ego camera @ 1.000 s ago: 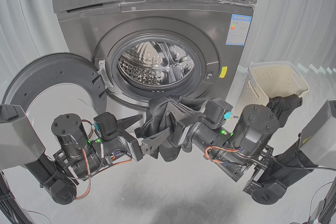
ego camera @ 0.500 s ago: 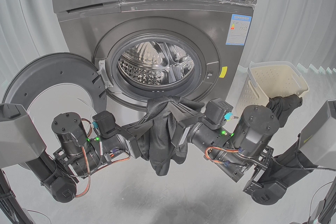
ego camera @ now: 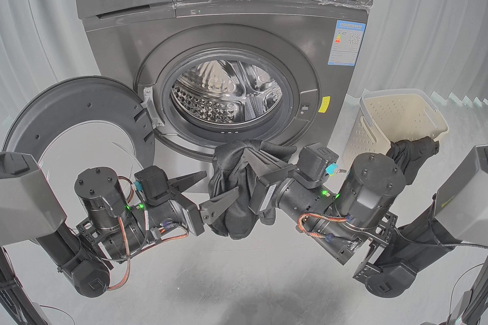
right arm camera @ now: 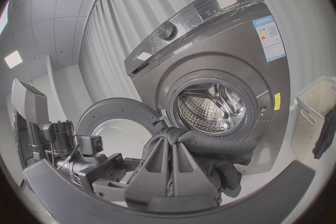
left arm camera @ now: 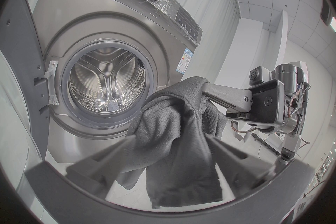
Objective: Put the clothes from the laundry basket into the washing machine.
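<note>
Before the open drum (ego camera: pixel 223 87), the right hand (ego camera: pixel 253 158) is clenched on the top fold of a dark garment (ego camera: pixel 236 209), which hangs limp in the air. The left hand (ego camera: pixel 221 180) is spread wide, a finger on either side of the cloth. Soft, light and floppy, it is probably best pinched at a bunched fold. The drum looks bare, its door (ego camera: pixel 76 107) swung wide. The basket (ego camera: pixel 391 93) has another dark piece (ego camera: pixel 412 151) draped over its rim.
</note>
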Robot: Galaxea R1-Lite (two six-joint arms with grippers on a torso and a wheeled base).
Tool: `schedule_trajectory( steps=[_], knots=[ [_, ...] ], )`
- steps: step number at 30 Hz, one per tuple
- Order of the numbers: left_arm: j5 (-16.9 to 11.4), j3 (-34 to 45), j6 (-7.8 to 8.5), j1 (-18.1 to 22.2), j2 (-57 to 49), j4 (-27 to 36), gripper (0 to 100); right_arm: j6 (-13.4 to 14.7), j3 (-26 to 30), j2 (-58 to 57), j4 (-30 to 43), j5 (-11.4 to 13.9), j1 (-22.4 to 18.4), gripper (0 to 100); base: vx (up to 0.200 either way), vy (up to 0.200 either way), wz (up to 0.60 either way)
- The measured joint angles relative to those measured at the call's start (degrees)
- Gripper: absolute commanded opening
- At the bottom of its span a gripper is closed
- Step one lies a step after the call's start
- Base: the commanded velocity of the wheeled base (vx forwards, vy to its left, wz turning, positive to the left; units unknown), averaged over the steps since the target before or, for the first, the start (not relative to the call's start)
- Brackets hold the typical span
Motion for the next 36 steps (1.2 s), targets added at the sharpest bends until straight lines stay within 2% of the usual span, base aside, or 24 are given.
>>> schedule_trajectory(
  steps=[14,15,20,26,36],
  knots=[
    [0.23,-0.18,0.05,0.59,-0.16,-0.02,100,0.00,0.09,-0.01,0.00,0.00,-0.01,0,0.000,0.000,0.00],
    [0.26,-0.18,0.05,0.61,-0.16,-0.02,0,0.00,0.18,-0.01,0.00,0.00,-0.01,0,0.000,0.000,0.00],
    [0.26,-0.16,-0.06,0.61,-0.18,-0.07,0,0.00,0.33,-0.01,-0.02,0.00,-0.01,0,0.000,0.000,0.00],
    [0.28,-0.21,-1.07,0.63,-0.16,-0.10,0,0.00,0.41,-0.01,-0.04,-0.01,-0.04,0,0.000,0.000,0.00],
    [0.28,-0.05,-1.23,0.61,-0.60,-0.10,0,-0.02,1.57,0.05,-0.09,0.29,0.00,0,0.000,0.000,0.00]
  ],
)
